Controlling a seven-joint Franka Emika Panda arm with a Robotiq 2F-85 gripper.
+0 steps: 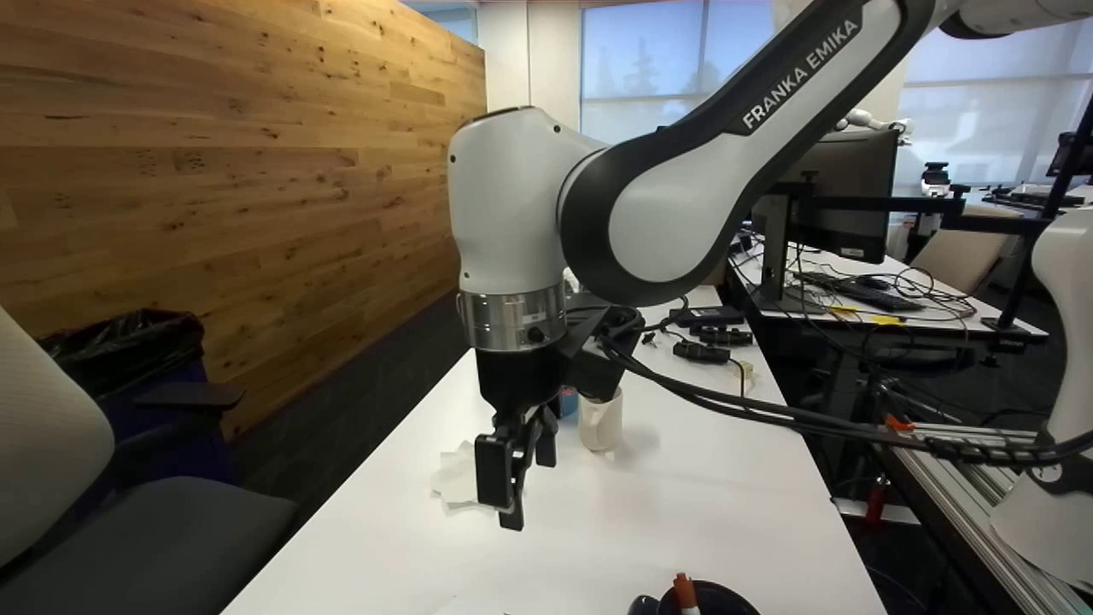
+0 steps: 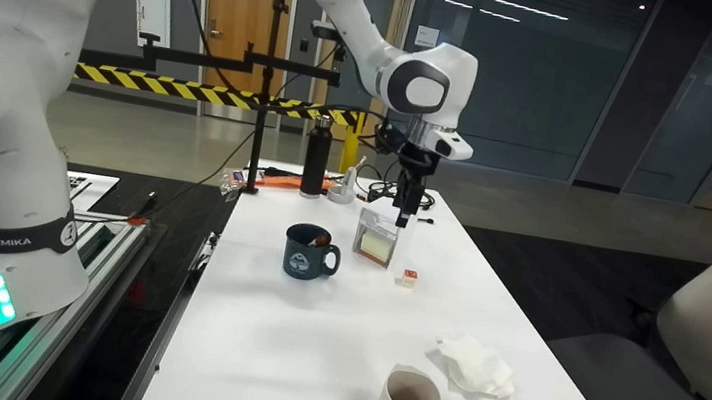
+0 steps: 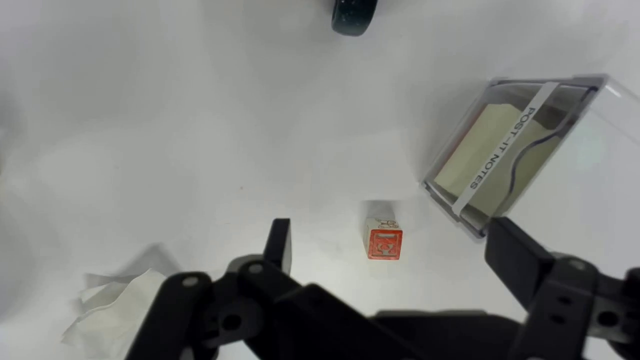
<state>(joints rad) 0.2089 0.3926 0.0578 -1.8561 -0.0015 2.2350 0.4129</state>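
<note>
The pincer (image 3: 391, 241) gapes above a block (image 3: 384, 239) (red-faced); clear box (image 3: 502, 155) nearby.

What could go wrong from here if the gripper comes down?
If the open gripper descends, one finger might knock the box, whose corner shows right beside it in the wrist view. The block looks small against the wide gap between the fingers, so closing off-centre could shove or tip it.
</note>
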